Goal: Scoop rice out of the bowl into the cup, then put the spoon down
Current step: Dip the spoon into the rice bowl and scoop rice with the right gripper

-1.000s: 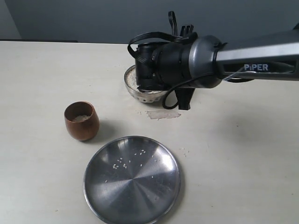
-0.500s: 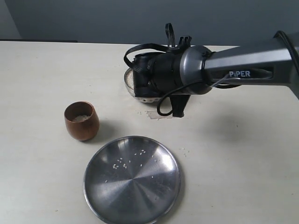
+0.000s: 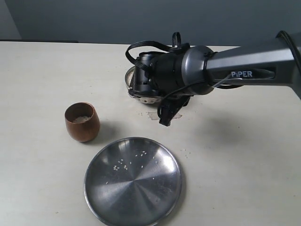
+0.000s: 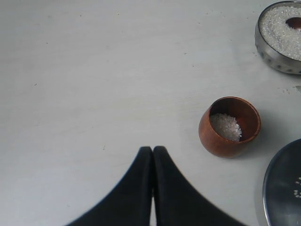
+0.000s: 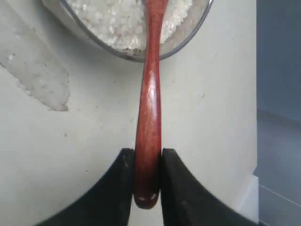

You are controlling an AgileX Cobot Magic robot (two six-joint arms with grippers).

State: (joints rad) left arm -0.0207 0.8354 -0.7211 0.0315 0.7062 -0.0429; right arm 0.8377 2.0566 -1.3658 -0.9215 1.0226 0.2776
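R gripper (image 5: 146,157): jaws narrow, clamping the spoon (image 5: 149,94) by the handle near its butt end; both fingers (image 5: 123,188) are touching the wood.
Spoon: running straight out ahead of the R fingertips. The handle is crossing the bowl (image 4: 278,60) rim and the front end is dipping into the rice (image 5: 108,21). The L wrist cam is showing its round tip sitting in the grains.
Bowl: sitting just ahead of the R gripper, on the table (image 3: 42,75). In the ext. view the R wrist is covering most of it.
Rice: filling the bowl as a pale heap, right under the spoon's front end.
Cup (image 4: 221,136): standing upright, well apart from the R gripper and clear of the bowl. It is sitting near the L gripper (image 4: 152,155), ahead and off to one side, w/ a little rice lying in its bottom.
L gripper: fingers pressing together w/ nothing between them, pointing over bare table.
Plate (image 3: 133,181): lying flat near the cup, well apart from the R gripper; loose grains (image 3: 123,165) are lying on it.
Clear patch (image 5: 35,70): lying flat on the table just beside the bowl, off to one side of the spoon handle.
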